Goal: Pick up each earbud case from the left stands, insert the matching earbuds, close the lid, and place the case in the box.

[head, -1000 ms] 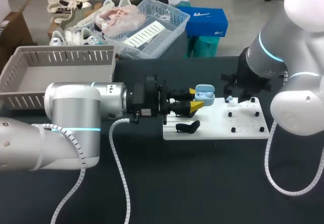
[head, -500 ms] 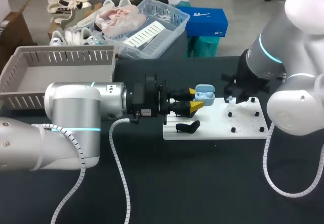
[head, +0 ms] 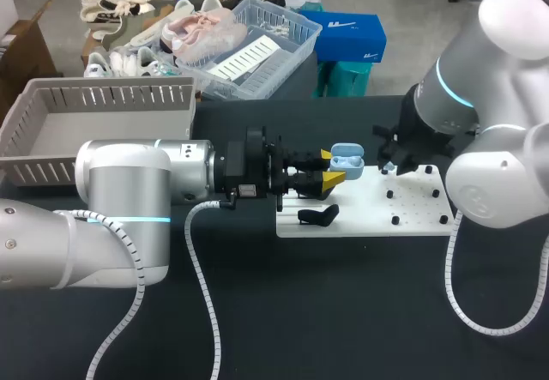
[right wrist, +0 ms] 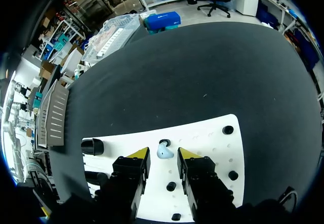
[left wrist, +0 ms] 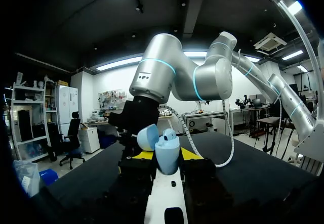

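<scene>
Earbud case, open, pinched upright betw. left hand fingertips.

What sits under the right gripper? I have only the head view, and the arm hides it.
Observer: In the right wrist view, a blue earbud lies on the white board, just ahead of the right gripper.
Operator: Is the gripper touching it?
Observer: No. The gripper is open and its fingers stand apart from the earbud on either side.
Operator: And the case?
Observer: The left wrist view shows the case upright in the left gripper, with its lid open. A second earbud seems to be seated inside.
</scene>
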Controlling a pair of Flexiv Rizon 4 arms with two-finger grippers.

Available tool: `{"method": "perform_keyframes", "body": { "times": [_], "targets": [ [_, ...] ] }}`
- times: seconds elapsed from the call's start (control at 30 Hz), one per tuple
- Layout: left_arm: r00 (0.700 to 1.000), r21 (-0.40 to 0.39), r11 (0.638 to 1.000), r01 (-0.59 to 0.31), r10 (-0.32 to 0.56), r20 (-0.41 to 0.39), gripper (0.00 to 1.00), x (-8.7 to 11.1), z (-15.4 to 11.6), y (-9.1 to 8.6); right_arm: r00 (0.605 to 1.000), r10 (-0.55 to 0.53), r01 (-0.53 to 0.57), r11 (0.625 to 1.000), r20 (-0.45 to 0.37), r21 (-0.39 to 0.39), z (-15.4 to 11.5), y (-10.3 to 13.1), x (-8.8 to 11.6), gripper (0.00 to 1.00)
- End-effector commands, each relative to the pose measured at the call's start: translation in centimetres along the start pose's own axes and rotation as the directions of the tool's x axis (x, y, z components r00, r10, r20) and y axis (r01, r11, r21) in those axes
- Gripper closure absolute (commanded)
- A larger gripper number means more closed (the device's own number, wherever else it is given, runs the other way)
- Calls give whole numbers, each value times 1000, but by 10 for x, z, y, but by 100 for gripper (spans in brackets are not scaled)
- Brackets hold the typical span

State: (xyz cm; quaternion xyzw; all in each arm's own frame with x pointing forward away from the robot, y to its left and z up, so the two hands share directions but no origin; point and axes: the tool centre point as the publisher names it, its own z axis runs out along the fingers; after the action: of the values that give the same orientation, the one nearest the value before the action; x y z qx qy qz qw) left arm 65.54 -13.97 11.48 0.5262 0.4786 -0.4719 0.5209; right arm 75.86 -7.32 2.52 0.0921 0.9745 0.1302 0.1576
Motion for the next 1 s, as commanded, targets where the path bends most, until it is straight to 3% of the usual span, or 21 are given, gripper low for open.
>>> {"method": "perform_keyframes", "body": {
  "times": [0.03, 0.57, 0.6, 0.7, 1.0],
  "targets": [
    [1000, 0, 1000, 0, 0, 0, 100, 1, 1, 1, 1000, -1, 1, 1000, -8, 1, 4, 1, -4, 68],
    [1000, 0, 1000, 0, 0, 0, 100, 1, 1, 1, 1000, 1, -1, 1000, -12, 9, 4, 0, -5, 76],
    [1000, 0, 1000, 0, 0, 0, 100, 1, 1, 1, 1000, 1, -1, 1000, -12, 9, 4, 0, -5, 77],
    [1000, 0, 1000, 0, 0, 0, 100, 1, 1, 1, 1000, 2, -2, 1000, -14, 10, 4, -1, -4, 98],
    [1000, 0, 1000, 0, 0, 0, 100, 1, 1, 1, 1000, 1, -1, 1000, -13, 10, 2, 0, -2, 100]
  ]
}}
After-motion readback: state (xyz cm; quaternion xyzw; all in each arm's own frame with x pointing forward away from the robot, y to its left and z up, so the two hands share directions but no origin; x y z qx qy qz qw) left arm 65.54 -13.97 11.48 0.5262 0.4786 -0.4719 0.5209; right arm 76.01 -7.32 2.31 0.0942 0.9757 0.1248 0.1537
